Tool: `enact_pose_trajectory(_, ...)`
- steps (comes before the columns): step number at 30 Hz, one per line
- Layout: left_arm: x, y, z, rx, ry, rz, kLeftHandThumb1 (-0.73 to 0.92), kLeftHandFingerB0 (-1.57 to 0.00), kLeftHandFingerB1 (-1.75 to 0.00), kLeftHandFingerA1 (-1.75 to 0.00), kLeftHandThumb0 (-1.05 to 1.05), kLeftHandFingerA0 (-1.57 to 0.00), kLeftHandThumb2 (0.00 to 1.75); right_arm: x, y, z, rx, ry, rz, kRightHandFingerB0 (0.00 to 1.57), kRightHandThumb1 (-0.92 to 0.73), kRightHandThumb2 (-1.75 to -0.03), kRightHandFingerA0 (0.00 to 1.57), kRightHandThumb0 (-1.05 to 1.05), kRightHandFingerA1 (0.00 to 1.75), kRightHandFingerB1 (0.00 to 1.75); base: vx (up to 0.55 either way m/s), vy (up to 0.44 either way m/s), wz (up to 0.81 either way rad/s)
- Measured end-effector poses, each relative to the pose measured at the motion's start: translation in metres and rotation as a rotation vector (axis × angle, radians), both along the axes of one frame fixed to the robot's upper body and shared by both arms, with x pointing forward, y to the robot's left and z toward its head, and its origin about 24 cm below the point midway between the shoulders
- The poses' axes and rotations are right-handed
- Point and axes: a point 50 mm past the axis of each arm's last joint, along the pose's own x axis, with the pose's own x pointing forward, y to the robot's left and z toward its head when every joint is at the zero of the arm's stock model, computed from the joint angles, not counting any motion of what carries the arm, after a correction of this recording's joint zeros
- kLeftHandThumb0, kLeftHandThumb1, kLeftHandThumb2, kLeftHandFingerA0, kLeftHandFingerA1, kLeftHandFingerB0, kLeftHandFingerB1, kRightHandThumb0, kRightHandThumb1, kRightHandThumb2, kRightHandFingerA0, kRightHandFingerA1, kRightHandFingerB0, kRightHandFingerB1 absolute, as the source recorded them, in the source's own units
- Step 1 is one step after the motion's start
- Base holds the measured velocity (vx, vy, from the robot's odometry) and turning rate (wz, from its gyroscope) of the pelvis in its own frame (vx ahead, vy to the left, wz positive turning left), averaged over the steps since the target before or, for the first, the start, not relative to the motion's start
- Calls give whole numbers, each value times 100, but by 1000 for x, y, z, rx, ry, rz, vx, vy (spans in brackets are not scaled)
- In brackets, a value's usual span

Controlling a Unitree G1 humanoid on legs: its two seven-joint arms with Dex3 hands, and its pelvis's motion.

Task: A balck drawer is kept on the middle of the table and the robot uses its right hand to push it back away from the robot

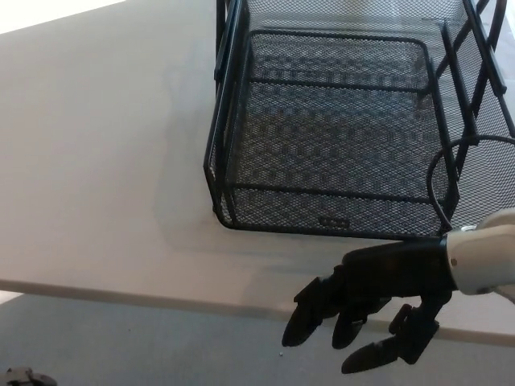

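- Pale tabletop (105,161) is filling most of the head view, with grey floor (121,346) showing below its near edge.
- Right hand (366,301) is hovering nearest the camera, over the table's near edge, with its thick fingers (310,314) spread apart and gripping nothing.
- Left hand is not showing.
- Black cable (438,173) is looping up from the wrist, across the right side of the drawer unit.
- Black mesh drawer (330,161) is sitting just beyond the fingertips, on the table; the back of the hand is against its front edge.
- Outer wire frame (491,88) is surrounding the drawer, farther back and to the right of the hand.
- Drawer interior is appearing empty; only mesh is showing through.
- Judged step: the hand is already pushing the drawer in, and the drawer has slid back.
- Next move is calling for the hand to keep pressing the front wall (322,217) straight away from the robot.
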Motion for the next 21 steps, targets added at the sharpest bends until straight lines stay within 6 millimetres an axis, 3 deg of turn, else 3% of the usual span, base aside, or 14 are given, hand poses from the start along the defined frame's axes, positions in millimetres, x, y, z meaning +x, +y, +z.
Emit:
enact_pose_trajectory(2, 0, 0, 0, -1, 1, -1, 62, -22, -44, -52, -63, -37, 97, 3, 0, -2, -2, 1, -8, 29, -78, -64, 40, -57, 38, 32, 0, 0, 0)
enact_pose_trajectory(3, 0, 0, 0, -1, 1, -2, 62, -22, -44, -52, -64, -37, 96, 6, -1, -4, -8, 1, -20, 18, -61, -98, 36, -53, 55, 45, 0, 0, 0)
enact_pose_trajectory(14, 0, 0, 0, -5, 1, -7, 62, -20, -43, -52, -62, -35, 96, 26, 3, -6, 1, -16, -61, 20, -61, -100, 39, -58, 56, 46, 0, 0, 0)
enact_pose_trajectory(17, 0, 0, 0, -6, 2, -7, 61, -20, -44, -52, -61, -36, 96, 32, 4, -5, 8, -21, -69, 20, -60, -100, 39, -56, 57, 46, 0, 0, 0)
enact_pose_trajectory(18, 0, 0, 0, -6, 3, -7, 61, -20, -44, -53, -61, -36, 96, 33, 5, -5, 11, -24, -70, 33, -74, -66, 42, -63, 40, 34, 0, 0, 0)
enact_pose_trajectory(21, -1, 0, 0, -8, 4, -7, 61, -20, -44, -52, -62, -36, 96, 38, 6, -2, 17, -35, -75, 34, -74, -65, 44, -63, 41, 34, 0, 0, 0)
